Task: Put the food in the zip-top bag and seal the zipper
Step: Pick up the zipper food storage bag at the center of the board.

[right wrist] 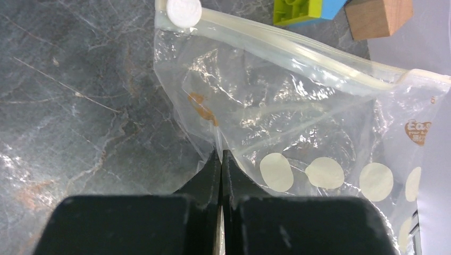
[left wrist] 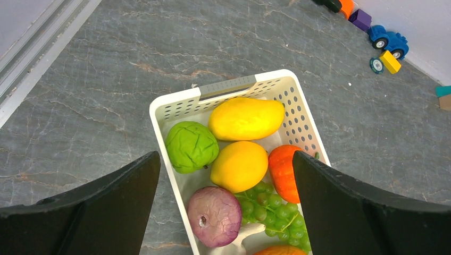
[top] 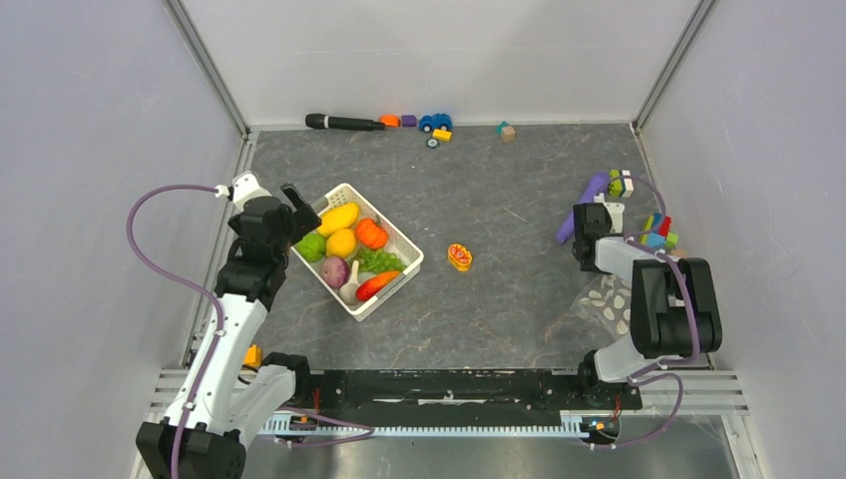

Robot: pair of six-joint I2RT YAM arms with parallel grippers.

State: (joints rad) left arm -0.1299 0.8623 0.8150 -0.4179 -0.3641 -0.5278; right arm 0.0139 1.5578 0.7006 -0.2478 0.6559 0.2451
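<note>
The food lies in a white lattice basket: mango, orange, green cabbage, pumpkin, purple onion, grapes, garlic and red chili. My left gripper is open and empty, hovering over the basket. The clear zip-top bag with white dots lies at the right, its zipper along the far edge. My right gripper is shut on a fold of the bag's film. In the top view the arm hides its fingers.
A small yellow-and-red toy slice lies mid-table. A black-handled tool, a toy car and blocks line the back wall. A long purple thing and coloured blocks sit by the right arm, near the bag.
</note>
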